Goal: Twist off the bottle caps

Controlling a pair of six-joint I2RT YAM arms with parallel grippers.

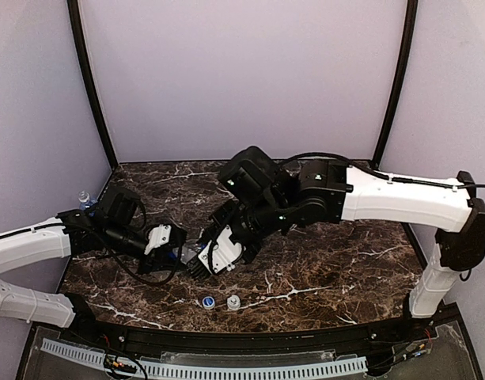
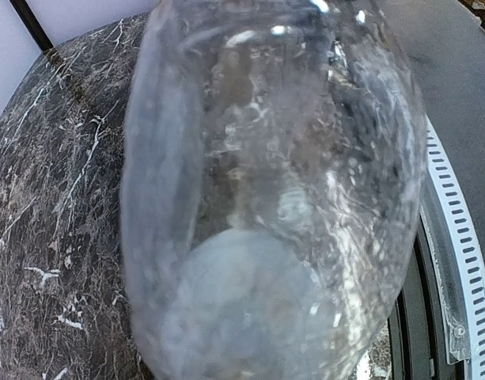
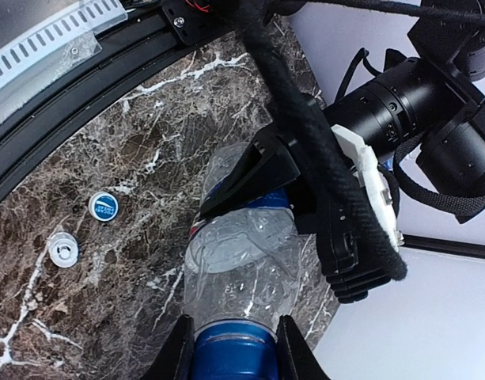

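A clear bottle (image 3: 240,261) with a blue label is held tilted, cap end higher, between my two grippers, above the marble table. My left gripper (image 1: 171,250) is shut on its body at the label; one of its black fingers (image 3: 254,174) shows in the right wrist view. The bottle's clear wall (image 2: 274,182) fills the left wrist view and hides that gripper's fingers. My right gripper (image 3: 230,358) is shut on the plain blue cap (image 3: 229,348) at the bottle's neck, with one finger on each side. A white-sided cap with a blue top (image 3: 104,206) and a white cap (image 3: 62,249) lie loose on the table.
The two loose caps (image 1: 208,302) (image 1: 233,302) lie near the front edge, just below the grippers. Another small clear bottle (image 1: 84,198) stands at the far left edge behind the left arm. The table's black front rail (image 1: 250,336) runs along the near side.
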